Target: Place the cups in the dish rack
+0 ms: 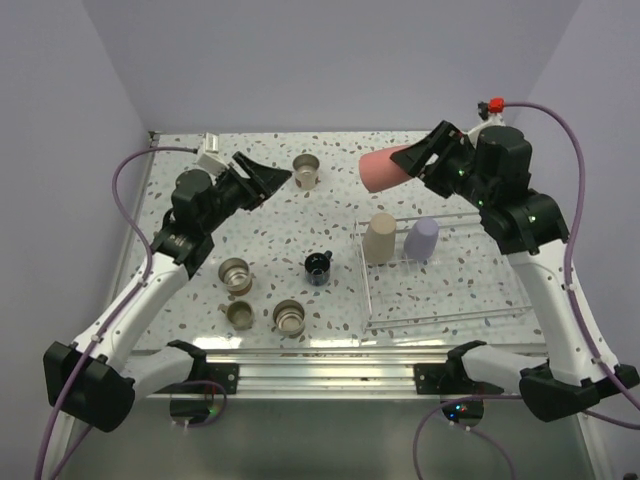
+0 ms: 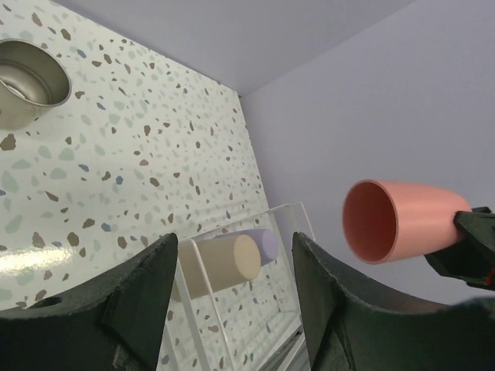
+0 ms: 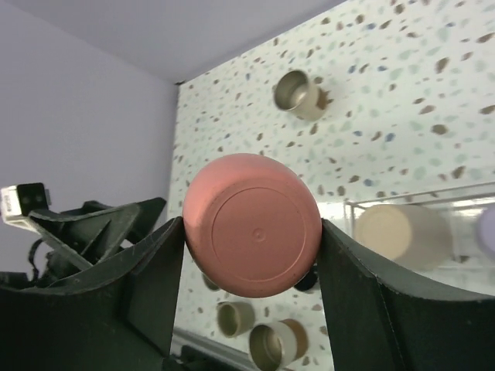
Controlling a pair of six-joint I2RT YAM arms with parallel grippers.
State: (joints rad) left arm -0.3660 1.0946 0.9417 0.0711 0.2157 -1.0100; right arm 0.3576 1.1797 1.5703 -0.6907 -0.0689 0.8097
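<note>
My right gripper (image 1: 418,160) is shut on the coral-red cup (image 1: 385,168), held sideways in the air above the table's back, behind the dish rack (image 1: 440,318). In the right wrist view the cup's base (image 3: 253,224) fills the space between the fingers. A beige cup (image 1: 380,238) and a lavender cup (image 1: 421,240) stand upside down in the rack's back left. My left gripper (image 1: 268,178) is open and empty, raised over the back left. On the table are a black mug (image 1: 318,267) and steel cups at the back (image 1: 306,171) and front left (image 1: 236,274), (image 1: 240,314), (image 1: 289,317).
The left wrist view shows the back steel cup (image 2: 27,81), the rack's wire (image 2: 203,286) and the coral-red cup's mouth (image 2: 398,220) facing it. Walls close the table at the back and both sides. A metal rail (image 1: 330,375) runs along the front edge.
</note>
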